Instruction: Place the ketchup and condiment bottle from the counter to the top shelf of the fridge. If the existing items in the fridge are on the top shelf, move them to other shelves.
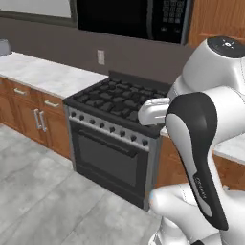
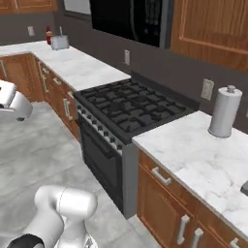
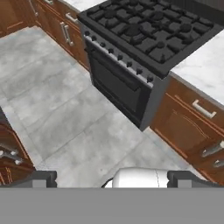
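Op, the closest thing to a task obj you had was a small red item (image 2: 48, 35) at the far left end of the surface (image 2: 82, 68), just beside a grey toaster (image 2: 59, 42). It was too small to tell which bottle it was, or whether it was a bottle at all.

That marbled surface ran along the wall over brown wooden cabinets (image 2: 58, 94) w/ metal handles. A black gas stove (image 2: 131, 104) broke it into a left stretch and a right stretch. On the right stretch a paper towel roll (image 2: 225, 112) stood upright near the wall, w/ a wall outlet (image 2: 207, 88) just to its left. A black microwave (image 2: 131, 19) hung above the stove, and a wooden upper cabinet (image 2: 213, 29) sat to its right.

Your end effector (image 3: 112, 180) was well off the surface, out over the grey tiled floor (image 3: 65, 118) in front of the stove's oven door (image 3: 116, 87). Its fingertips (image 3: 41, 179) stood wide apart, fully spread, w/ nothing gripped between them. The hand cam looked down at the stove front, w/ the knobs along its near edge and cabinet drawers on the right.
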Available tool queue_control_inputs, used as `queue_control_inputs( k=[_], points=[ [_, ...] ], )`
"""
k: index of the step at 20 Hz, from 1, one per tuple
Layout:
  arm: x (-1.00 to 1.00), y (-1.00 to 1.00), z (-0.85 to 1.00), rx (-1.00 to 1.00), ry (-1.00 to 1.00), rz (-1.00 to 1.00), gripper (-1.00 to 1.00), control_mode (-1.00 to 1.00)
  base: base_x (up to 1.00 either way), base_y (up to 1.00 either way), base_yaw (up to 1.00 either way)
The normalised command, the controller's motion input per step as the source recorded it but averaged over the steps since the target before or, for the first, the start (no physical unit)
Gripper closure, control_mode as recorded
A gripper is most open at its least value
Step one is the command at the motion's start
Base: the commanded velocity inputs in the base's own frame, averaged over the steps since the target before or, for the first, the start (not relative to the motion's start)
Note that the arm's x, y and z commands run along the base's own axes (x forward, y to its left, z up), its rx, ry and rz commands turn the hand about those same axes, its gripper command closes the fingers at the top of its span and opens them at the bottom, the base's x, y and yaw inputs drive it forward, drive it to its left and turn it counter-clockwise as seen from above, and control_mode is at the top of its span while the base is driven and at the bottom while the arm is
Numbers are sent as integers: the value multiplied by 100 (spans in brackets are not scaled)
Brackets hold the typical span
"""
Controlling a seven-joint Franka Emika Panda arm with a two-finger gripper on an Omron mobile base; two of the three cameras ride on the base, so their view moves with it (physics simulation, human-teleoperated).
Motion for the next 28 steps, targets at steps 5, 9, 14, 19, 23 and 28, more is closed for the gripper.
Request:
queue_control_inputs(
  k=[5,9,14,19,23,28],
  points=[
    [0,0,0,0,0,0,-100,100,49,0,87],
    [0,0,0,0,0,0,-100,100,76,6,75],
    [0,0,0,0,0,0,-100,100,100,8,35],
    [0,0,0,0,0,0,-100,100,100,0,19],
    [0,0,0,0,0,0,-100,100,100,0,17],
    [0,0,0,0,0,0,-100,100,100,0,18]
  ],
)
